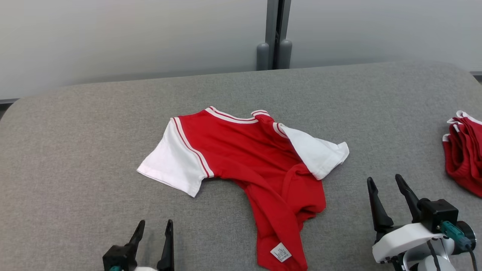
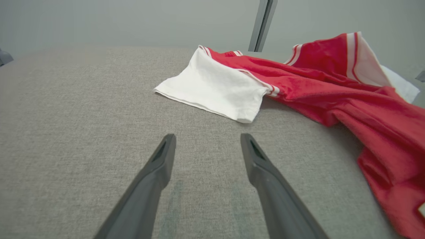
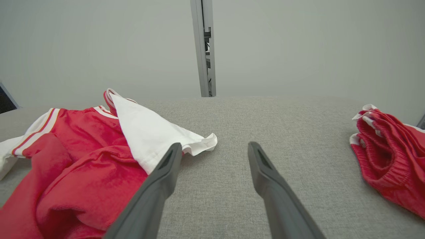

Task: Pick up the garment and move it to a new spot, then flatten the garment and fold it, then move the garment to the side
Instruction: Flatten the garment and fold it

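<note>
Head view: my left gripper [image 1: 156,223] and right gripper [image 1: 385,178] stand wide open and empty, low over the grey cushion [image 1: 75,169], with the red-and-white garment [image 1: 244,150] crumpled between them. Left wrist view: my fingers [image 2: 159,166] point at one white sleeve [image 2: 215,89], apart from it. Right wrist view: one fingertip [image 3: 172,156] is just beside the other sleeve [image 3: 149,136].
</note>
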Robot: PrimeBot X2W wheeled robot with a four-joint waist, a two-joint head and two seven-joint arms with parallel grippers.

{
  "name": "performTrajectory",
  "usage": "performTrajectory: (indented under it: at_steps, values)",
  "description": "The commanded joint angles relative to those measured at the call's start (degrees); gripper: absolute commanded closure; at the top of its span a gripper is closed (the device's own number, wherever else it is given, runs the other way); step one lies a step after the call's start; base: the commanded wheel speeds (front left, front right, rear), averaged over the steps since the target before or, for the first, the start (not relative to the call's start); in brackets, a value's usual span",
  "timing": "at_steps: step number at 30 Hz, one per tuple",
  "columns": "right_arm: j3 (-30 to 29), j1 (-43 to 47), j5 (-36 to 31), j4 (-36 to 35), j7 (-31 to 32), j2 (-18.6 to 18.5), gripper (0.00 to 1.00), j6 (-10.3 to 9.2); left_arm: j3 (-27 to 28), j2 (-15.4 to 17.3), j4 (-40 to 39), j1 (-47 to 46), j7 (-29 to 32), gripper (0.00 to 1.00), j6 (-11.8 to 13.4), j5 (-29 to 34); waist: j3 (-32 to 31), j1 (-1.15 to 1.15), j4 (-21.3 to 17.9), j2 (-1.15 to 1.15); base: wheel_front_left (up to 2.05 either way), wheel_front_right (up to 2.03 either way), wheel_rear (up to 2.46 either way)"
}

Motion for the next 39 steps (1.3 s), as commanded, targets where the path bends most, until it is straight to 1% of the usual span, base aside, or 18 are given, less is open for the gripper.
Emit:
performTrajectory:
  at_steps: [1,6,12,15,18,23,28,39]
  values:
    - [0.0,-0.5,0.2,-0.4,0.0,-0.3,0.00,-0.01,-0.3,0.2,0.1,-1.7,-0.3,0.00,-0.3,0.1,0.7,0.00,-0.6,0.00,0.00,0.00,0.00]
    - [0.3,-1.3,0.0,-0.4,0.0,-0.3,0.00,0.00,-1.5,0.2,0.3,-4.2,-0.3,0.00,-0.3,-0.3,2.2,0.00,-1.6,0.00,0.00,0.00,0.00]
    - [0.8,-2.7,0.1,-0.9,0.0,-0.3,0.00,0.00,-4.2,0.2,2.5,-8.2,-0.3,0.00,-0.6,1.1,4.7,0.00,-2.9,0.00,0.00,0.00,0.00]
    - [0.9,-3.2,0.2,-1.0,0.0,-0.3,0.00,0.00,-5.4,0.2,4.8,-10.8,-0.3,0.00,-0.4,1.8,6.0,0.00,-3.7,0.00,0.00,0.00,0.00]
    - [1.2,-4.0,0.4,-1.1,0.0,-0.3,0.00,-0.01,-5.8,0.2,7.4,-13.3,-0.3,0.00,0.5,1.8,7.1,0.00,-4.7,0.00,0.00,0.00,0.00]
    - [1.2,-4.6,0.7,-1.2,0.0,-0.3,0.00,0.00,-5.4,0.2,11.0,-16.3,-0.3,0.00,1.5,2.2,8.2,0.00,-6.2,0.00,0.00,0.00,0.00]
    - [0.9,-4.7,0.7,-1.2,0.0,-0.3,0.00,0.00,-3.9,0.2,13.2,-17.8,-0.3,0.00,2.6,2.5,8.5,0.00,-6.9,0.00,0.00,0.00,0.00]
    - [1.1,-4.8,0.9,-1.4,0.0,-0.3,0.00,0.00,-2.4,0.2,13.3,-18.3,-0.3,0.00,2.5,3.1,9.0,0.00,-6.7,0.00,0.00,0.00,0.00]
